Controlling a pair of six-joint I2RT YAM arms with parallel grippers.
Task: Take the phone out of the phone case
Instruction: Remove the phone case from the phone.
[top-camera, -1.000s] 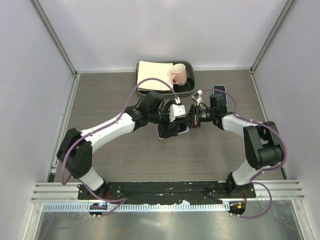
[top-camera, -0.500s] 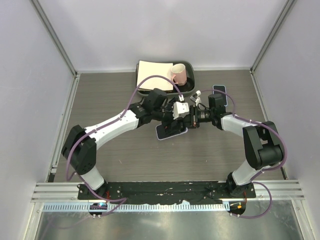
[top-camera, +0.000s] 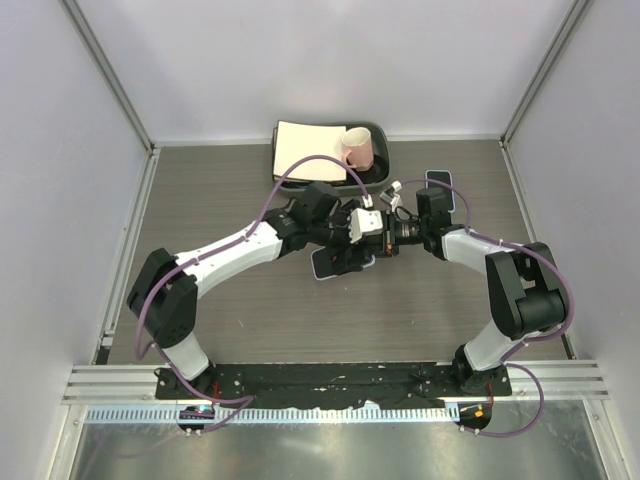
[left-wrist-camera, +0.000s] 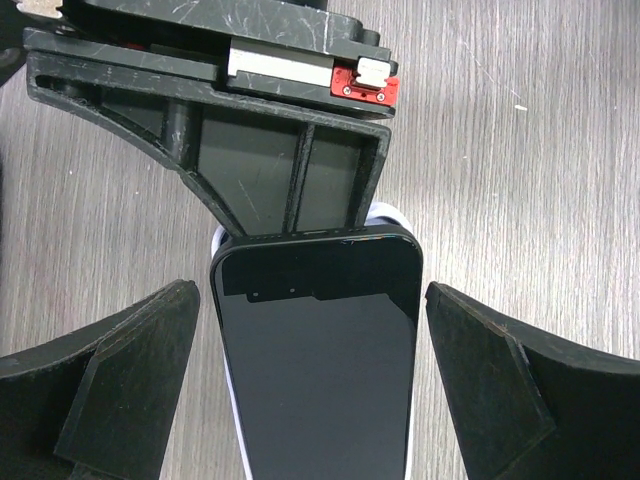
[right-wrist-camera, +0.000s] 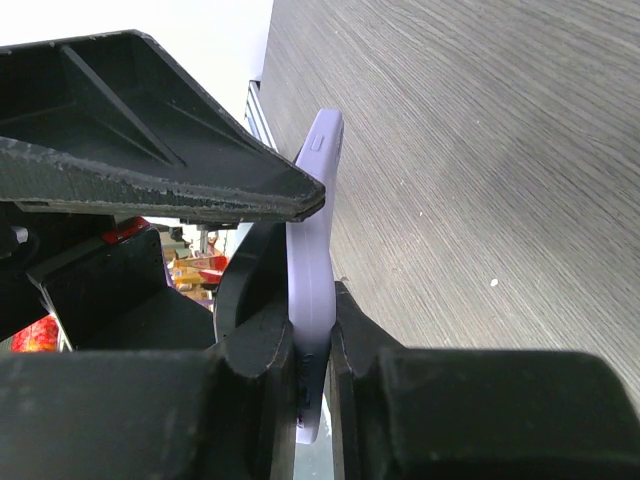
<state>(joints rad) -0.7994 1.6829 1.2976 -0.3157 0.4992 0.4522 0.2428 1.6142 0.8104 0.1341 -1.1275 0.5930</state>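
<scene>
The phone (top-camera: 328, 264) is held up above mid-table, its dark screen (left-wrist-camera: 315, 370) facing up. A lavender phone case (right-wrist-camera: 316, 200) wraps it, showing only as a thin pale rim in the left wrist view. My right gripper (right-wrist-camera: 312, 345) is shut on the cased phone's end, pinching it edge-on between both fingers. Over the phone, my left gripper (left-wrist-camera: 310, 300) stands open, one finger (left-wrist-camera: 130, 390) on each long side with a gap to the phone. In the top view the left gripper (top-camera: 350, 254) and the right gripper (top-camera: 378, 247) nearly meet above the phone.
A dark tray (top-camera: 380, 175) at the back holds a beige pad (top-camera: 305, 150) and a pink cup (top-camera: 357, 150). A second phone (top-camera: 440, 187) lies at the back right. Grey walls close in both sides.
My left arm has edged right toward the right gripper and is still over the phone. The right gripper and the phone have stayed put.
</scene>
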